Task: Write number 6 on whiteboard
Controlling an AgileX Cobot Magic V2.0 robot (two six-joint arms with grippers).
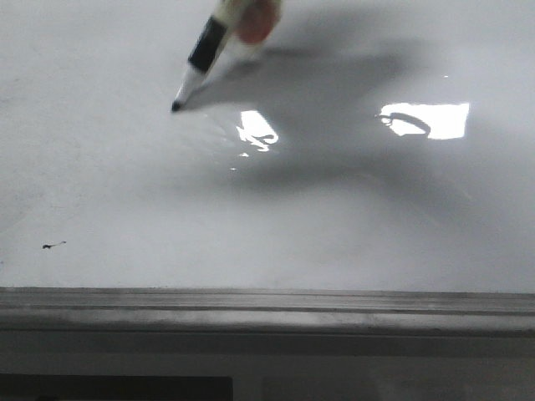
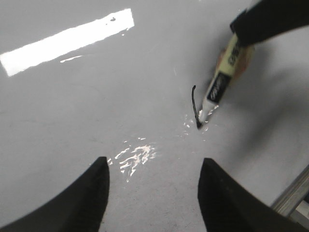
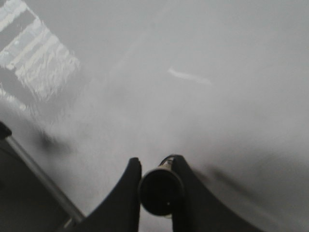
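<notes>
On the large glossy white-grey whiteboard (image 1: 117, 192) one white-barrelled marker with a black band (image 1: 205, 52) stands tilted, tip touching the board. One short black stroke, the number 6 (image 2: 194, 104) barely begun, ends at the tip. The right gripper (image 3: 155, 186) pinches the marker; the left gripper (image 2: 153, 191) hangs spread nearby. One tiny black smudge (image 1: 53, 246) lies near the grey metal ledge (image 1: 267, 309).

The marker (image 1: 203, 54) runs off the front view's top edge, its holder unseen.
</notes>
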